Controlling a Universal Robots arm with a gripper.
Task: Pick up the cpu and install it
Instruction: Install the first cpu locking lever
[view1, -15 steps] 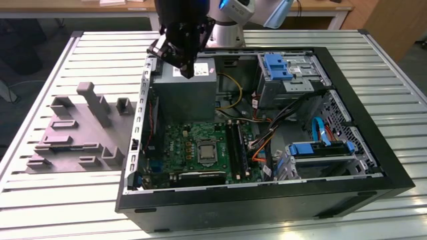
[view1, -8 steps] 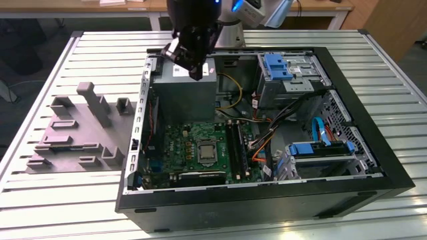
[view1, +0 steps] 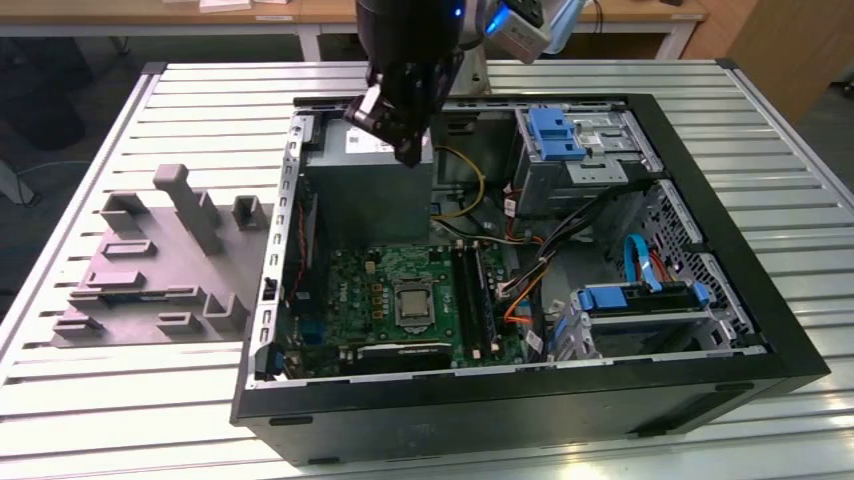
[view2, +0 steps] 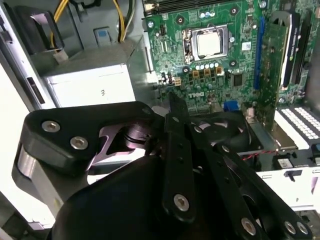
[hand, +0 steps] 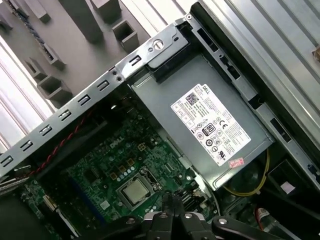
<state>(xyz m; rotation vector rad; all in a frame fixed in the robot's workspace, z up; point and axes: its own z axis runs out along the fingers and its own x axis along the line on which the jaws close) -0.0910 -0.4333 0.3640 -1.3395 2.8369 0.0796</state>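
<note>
A: Silvery cpu (view2: 209, 43) already sits in the socket (view2: 208, 42) on the green board (view1: 400, 300), lower centre of the exterior view.

B: Gripper (view1: 408, 150)?

A: Upper centre, above the power supply (hand: 207, 127), fingers pressed together on nothing. Install looks done; I'd say retreating.

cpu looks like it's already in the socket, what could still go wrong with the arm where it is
1. The gripper hangs above the grey power supply, inside the case walls; a sideways sweep might clip a wall.
2. Yellow cables run close beside it and could snag.
3. The cpu lies in its socket on the green board, but whether it sits flat and locked cannot be judged, so it may shift if bumped.
</note>
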